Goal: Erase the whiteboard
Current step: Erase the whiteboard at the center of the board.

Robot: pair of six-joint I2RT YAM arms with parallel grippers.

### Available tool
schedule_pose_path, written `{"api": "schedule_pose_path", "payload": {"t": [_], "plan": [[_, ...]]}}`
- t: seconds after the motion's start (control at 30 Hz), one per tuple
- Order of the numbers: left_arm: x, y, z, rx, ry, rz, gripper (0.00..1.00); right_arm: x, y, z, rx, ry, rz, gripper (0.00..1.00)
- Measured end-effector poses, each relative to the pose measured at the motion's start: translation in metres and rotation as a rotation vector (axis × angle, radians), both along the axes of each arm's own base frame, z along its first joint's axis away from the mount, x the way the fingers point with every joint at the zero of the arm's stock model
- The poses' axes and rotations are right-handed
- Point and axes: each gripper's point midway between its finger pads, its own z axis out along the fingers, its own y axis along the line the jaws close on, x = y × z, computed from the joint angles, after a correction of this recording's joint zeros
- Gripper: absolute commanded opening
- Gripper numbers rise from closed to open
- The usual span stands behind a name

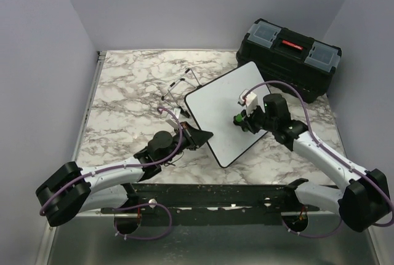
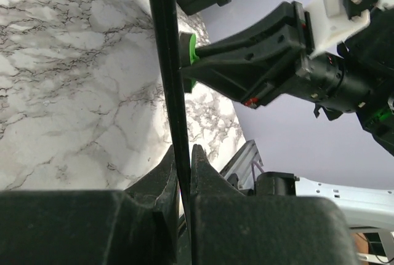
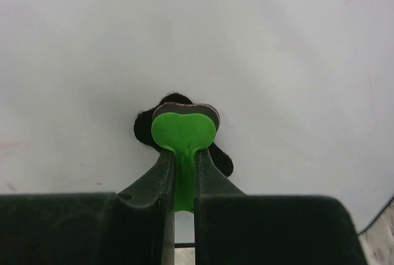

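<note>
The whiteboard is white with a thin black rim and stands tilted above the marble table. My left gripper is shut on its rim at the near left edge. In the left wrist view the board's edge runs up as a black line from between my left gripper. My right gripper is shut on a small green eraser, which is pressed against the board's face. The right wrist view shows the eraser flat on the white surface, held in my right gripper. No clear writing shows.
A black toolbox with a red handle stands at the back right, just behind the board. The thin black wire easel stand lies on the table left of the board. Grey walls enclose the table on three sides.
</note>
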Motion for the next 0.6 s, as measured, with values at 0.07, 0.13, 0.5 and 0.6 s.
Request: {"api": "schedule_pose_path", "payload": {"t": [0.07, 0.13, 0.5, 0.6], "plan": [[0.001, 0.001, -0.002, 0.0, 0.012, 0.007, 0.0, -0.009, 0.013, 0.003, 0.021, 0.019, 0.076, 0.01], [0.002, 0.001, -0.002, 0.001, 0.014, 0.016, 0.0, -0.03, 0.04, 0.011, 0.046, 0.02, 0.217, 0.01], [0.009, -0.002, 0.005, 0.023, -0.006, 0.028, 0.0, -0.099, 0.084, 0.023, 0.105, 0.108, 0.52, 0.01], [0.009, -0.001, 0.006, 0.024, -0.009, 0.034, 0.0, -0.066, 0.057, 0.022, 0.104, 0.09, 0.366, 0.01]]}}
